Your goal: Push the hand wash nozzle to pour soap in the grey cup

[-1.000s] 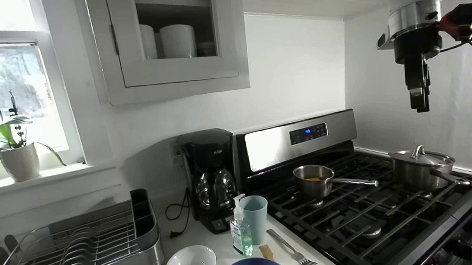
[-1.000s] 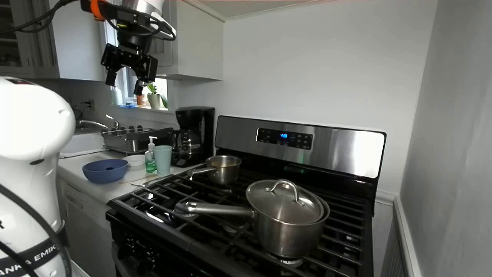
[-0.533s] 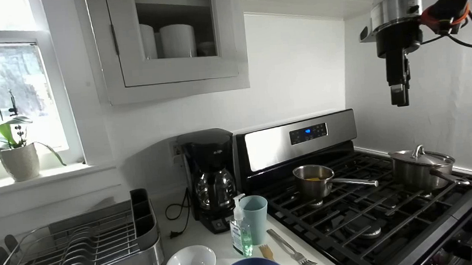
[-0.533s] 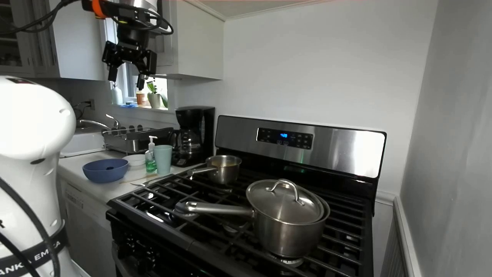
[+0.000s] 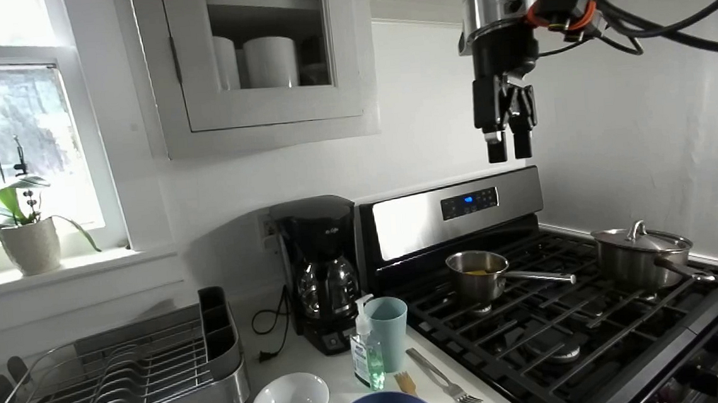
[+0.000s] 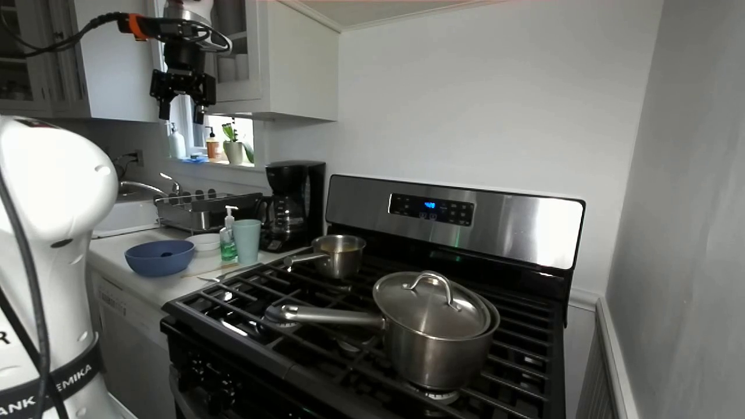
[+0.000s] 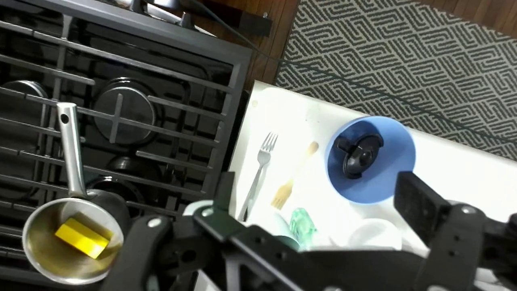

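Note:
The hand wash bottle (image 5: 369,359), clear with green soap and a white pump nozzle (image 5: 363,303), stands upright on the counter. It also shows in an exterior view (image 6: 227,241) and in the wrist view (image 7: 303,224). The grey cup (image 5: 391,335), a pale grey-green tumbler, stands right beside the bottle, also in an exterior view (image 6: 247,241). In the wrist view the cup (image 7: 284,231) is mostly hidden by the gripper body. My gripper (image 5: 510,150) is open and empty, high above the counter and stove, pointing down. It also shows in an exterior view (image 6: 181,113) and the wrist view (image 7: 319,198).
A dark blue bowl (image 7: 394,173) holding a black part, a white bowl (image 5: 289,402), a metal fork (image 7: 262,159) and a wooden fork (image 7: 282,194) lie near the bottle. The coffee maker (image 5: 320,274) stands behind. A saucepan (image 5: 478,276) and lidded pot (image 6: 436,349) sit on the stove.
My gripper has moved left in one exterior view and turned, so its two fingers now show apart where they overlapped before. The bottle, cup and bowls have not moved.

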Controlling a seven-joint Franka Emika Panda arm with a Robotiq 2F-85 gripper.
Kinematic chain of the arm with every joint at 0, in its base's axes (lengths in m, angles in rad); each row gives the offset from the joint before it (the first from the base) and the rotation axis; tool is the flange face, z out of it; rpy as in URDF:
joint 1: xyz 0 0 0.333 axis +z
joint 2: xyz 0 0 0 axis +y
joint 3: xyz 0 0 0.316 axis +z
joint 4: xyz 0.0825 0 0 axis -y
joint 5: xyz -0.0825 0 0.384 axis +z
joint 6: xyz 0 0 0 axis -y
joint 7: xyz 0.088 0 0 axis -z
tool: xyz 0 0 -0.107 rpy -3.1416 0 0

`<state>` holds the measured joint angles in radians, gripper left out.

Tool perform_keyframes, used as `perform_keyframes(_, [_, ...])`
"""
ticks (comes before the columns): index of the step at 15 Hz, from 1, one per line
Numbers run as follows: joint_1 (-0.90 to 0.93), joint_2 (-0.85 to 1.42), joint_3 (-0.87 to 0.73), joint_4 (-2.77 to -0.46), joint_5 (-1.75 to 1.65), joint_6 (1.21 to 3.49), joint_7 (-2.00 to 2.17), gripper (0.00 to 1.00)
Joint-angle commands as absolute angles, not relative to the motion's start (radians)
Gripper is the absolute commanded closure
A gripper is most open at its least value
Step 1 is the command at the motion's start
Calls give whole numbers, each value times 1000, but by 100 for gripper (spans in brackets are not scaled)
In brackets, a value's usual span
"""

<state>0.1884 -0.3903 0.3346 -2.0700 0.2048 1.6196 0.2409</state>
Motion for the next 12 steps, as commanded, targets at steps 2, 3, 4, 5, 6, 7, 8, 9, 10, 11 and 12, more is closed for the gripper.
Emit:
perform_keyframes(2, [218,-341,374,-2031,152,1642,309,0])
perform_keyframes(3, [223,-327,389,-2021,139,1645,327,0])
perform_keyframes(4, [225,-320,395,-2016,134,1646,333,0])
perform_keyframes(5, [225,-316,396,-2012,130,1646,333,0])
perform_keyframes(6, [224,-316,394,-2010,128,1645,333,0])
perform_keyframes(7, [223,-316,392,-2009,128,1645,333,0])
perform_keyframes(8, [223,-316,392,-2009,128,1645,333,0])
perform_keyframes(9, [220,-291,401,-2004,125,1680,356,0])
perform_keyframes(10, [225,-260,410,-2003,144,1745,365,0])
perform_keyframes(11, [223,-241,426,-2005,138,1814,413,0])
perform_keyframes(12, [235,-215,432,-2000,145,1865,417,0])
